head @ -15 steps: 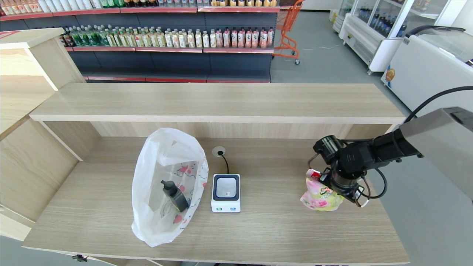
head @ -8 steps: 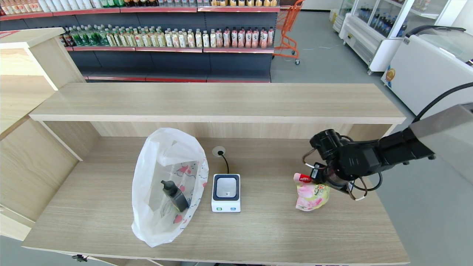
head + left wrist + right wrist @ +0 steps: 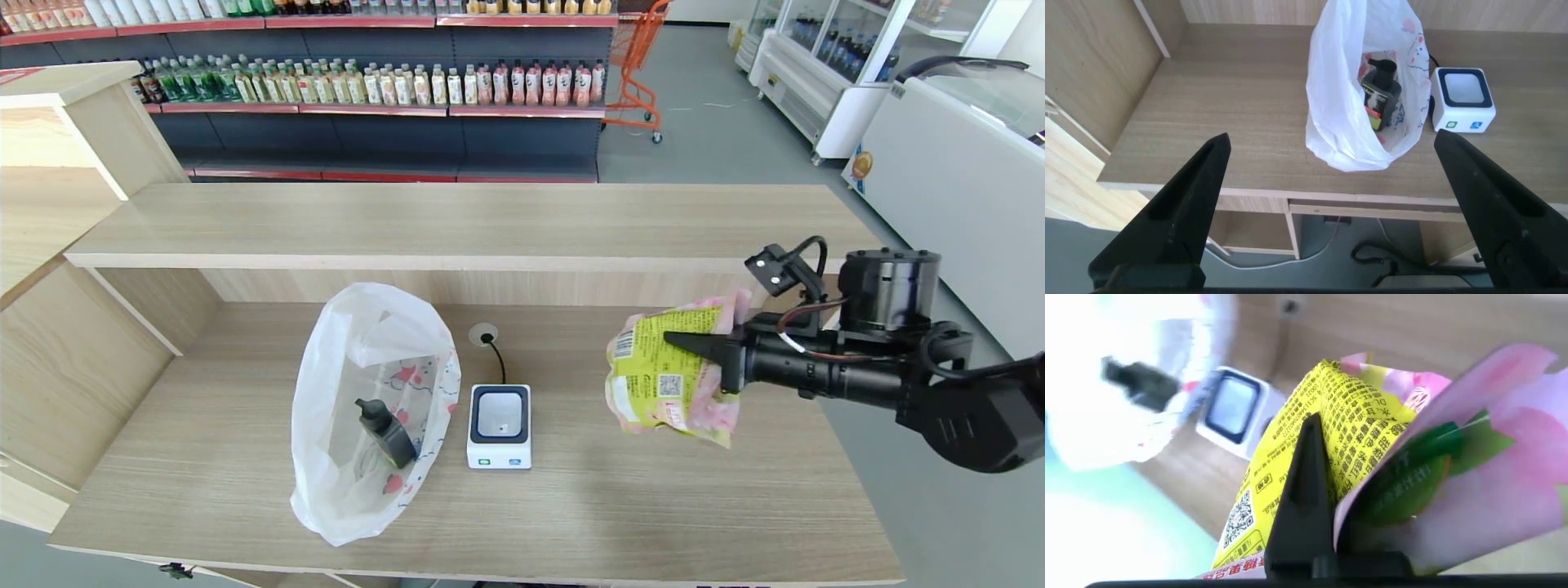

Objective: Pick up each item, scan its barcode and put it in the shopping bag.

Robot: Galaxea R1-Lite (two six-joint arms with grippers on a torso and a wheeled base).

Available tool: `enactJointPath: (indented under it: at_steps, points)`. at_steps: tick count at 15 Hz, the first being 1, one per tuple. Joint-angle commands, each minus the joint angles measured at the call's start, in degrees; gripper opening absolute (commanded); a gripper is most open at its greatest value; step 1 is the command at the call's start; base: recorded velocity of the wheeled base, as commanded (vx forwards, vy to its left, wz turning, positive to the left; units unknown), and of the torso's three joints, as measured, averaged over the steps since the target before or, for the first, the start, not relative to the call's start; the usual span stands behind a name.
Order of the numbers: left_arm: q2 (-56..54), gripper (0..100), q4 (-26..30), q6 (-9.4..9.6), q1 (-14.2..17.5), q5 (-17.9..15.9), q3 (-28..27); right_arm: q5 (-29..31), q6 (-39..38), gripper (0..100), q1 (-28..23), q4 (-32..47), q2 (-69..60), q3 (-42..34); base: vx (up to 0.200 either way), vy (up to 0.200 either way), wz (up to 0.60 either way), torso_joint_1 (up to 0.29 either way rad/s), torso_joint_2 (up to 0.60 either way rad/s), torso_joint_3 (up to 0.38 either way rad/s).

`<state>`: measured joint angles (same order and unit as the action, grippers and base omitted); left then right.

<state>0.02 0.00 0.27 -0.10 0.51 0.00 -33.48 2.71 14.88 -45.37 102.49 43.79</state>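
My right pincer [image 3: 686, 341] is clamped on a yellow and pink pouch [image 3: 665, 384], held in the air to the right of the scanner [image 3: 499, 425], clear of the surface [image 3: 571, 523], barcode side up. Just left of the scanner stands the white shopping bag [image 3: 318, 425] with a dark bottle [image 3: 388, 433] inside. My left pincer [image 3: 1331, 137] hangs spread wide open, high in front of the counter, back from the bag.

Print on the pouch [image 3: 653, 400] is illegible.

Head, left wrist high facing counter [image 3: 571, 506]; right wrist close; all share scanner [image 3: 499, 425].
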Motion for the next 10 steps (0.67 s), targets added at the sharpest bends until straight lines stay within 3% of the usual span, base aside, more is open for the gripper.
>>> enactJointPath:
  at_steps: [1,6,10]
  points:
    - [0.1,100,0.0,0.00,0.0,0.0,0.0,-15.1,5.2,0,-2.5,-10.3,-4.4,-7.8,0.000,0.000,0.00,0.000,0.00,0.000]
    - [0.1,100,0.0,0.00,0.0,-0.1,0.0,-15.8,-11.2,0,6.8,-10.6,-11.5,-7.1,0.000,0.000,0.00,0.000,0.00,0.000]
    - [0.1,100,0.0,0.00,0.0,0.0,0.0,-15.8,-12.3,0,11.7,-14.4,-11.1,-9.2,0.000,0.000,0.00,0.000,0.00,0.000]
